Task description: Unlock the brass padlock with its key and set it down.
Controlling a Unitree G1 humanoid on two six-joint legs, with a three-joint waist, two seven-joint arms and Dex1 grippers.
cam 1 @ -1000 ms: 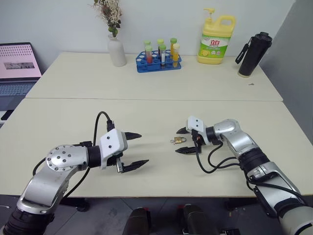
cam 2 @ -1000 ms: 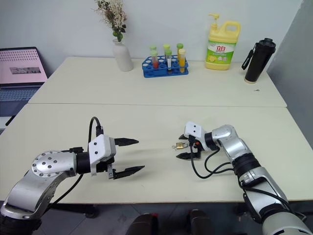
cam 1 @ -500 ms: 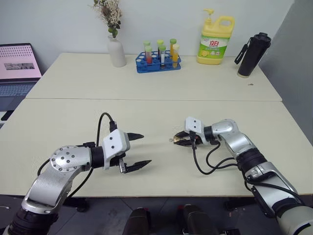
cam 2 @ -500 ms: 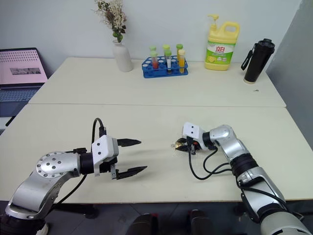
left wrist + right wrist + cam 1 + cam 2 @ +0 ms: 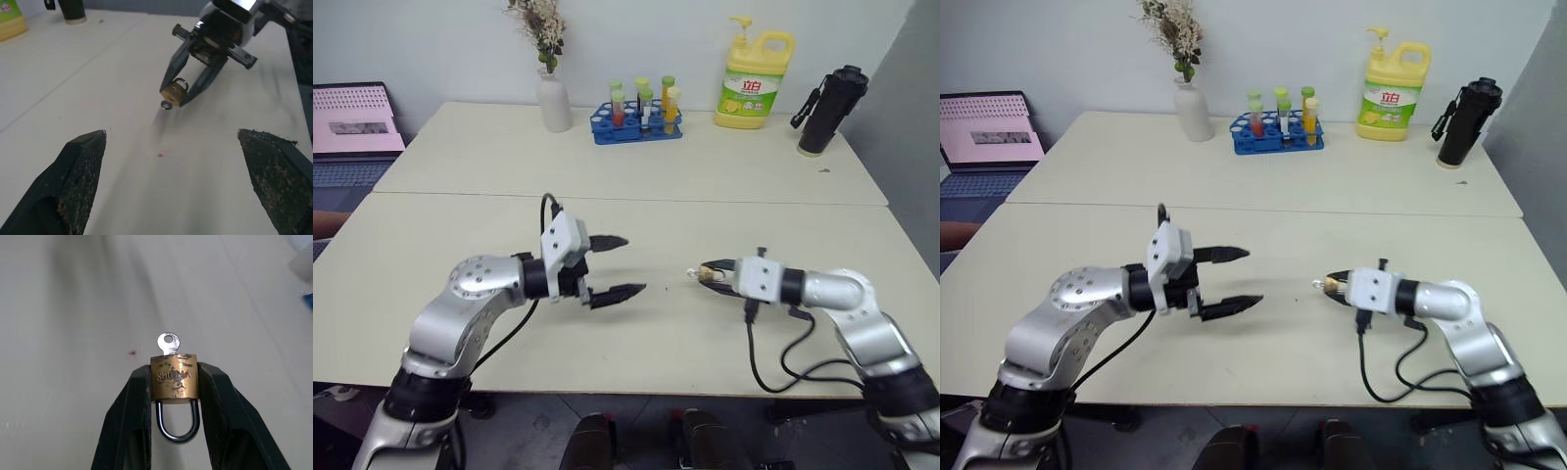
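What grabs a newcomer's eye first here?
The brass padlock, pinched between the right gripper fingers above the front table, key sticking out of its body. Facing it, the left gripper gapes open. At the back stand a yellow detergent bottle and a blue tube rack.

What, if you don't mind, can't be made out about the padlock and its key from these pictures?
- Key blade: hidden inside the brass padlock; the key shows just its bow in the right wrist view.
- Shackle locked or released: its ends sit inside the body, between the right gripper fingers.
- Head views: padlock too small to show detail.
- Left gripper: open, fingers cut off by the picture's edge.
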